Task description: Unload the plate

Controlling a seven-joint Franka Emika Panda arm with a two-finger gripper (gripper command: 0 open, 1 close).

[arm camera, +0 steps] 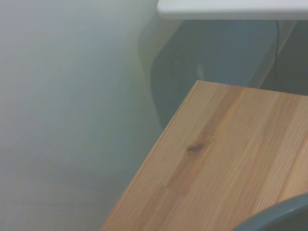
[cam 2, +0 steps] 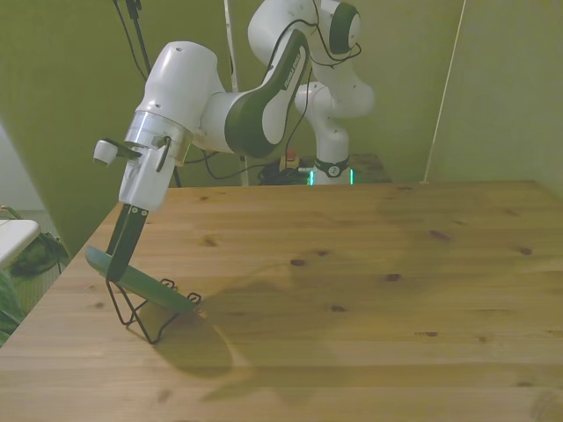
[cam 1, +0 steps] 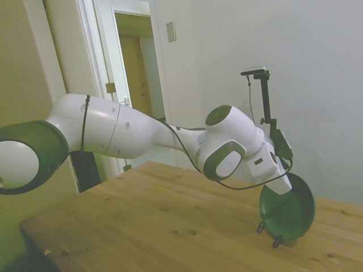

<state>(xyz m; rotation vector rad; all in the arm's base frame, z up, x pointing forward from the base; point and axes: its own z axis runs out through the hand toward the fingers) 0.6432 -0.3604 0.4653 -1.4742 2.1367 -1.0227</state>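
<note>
Pincer [cam 2: 112, 271] fingertips at upper rim of plate [cam 2: 141, 280] leaning in wire rack [cam 2: 141, 313]; grip unclear.

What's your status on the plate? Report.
Gripper at the plate's upper rim, grip unclear. Plate leaning in the wire rack. Nothing in the way.

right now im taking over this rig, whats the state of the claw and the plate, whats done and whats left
Claw: down at the upper rim of the plate, fingers around or at the rim; whether it has a grip is unclear.
Plate: dark green, tilted, leaning in the thin black wire rack near the table's corner on the front view's left. In the side view its face shows below the wrist.
Done: the approach to the rim.
Left: make sure of the grip on the rim, lift the plate out of the rack, set it on the table.
</note>
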